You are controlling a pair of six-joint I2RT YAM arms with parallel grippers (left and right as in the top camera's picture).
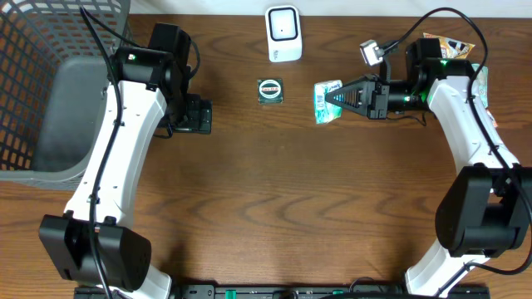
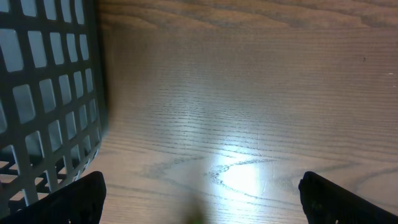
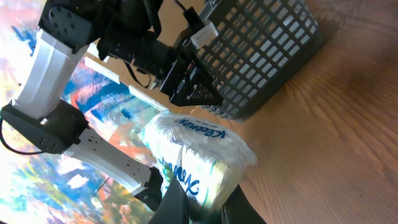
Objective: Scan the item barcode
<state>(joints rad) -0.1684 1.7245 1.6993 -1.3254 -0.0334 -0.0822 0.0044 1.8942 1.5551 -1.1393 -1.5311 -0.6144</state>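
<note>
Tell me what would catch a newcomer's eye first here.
The right gripper, shut on a green-and-white tissue pack, stands out right of the middle of the table, a little short of the white scanner at the far edge. Next comes the big grey mesh basket filling the far left corner, with the left gripper open and empty beside it.
</note>
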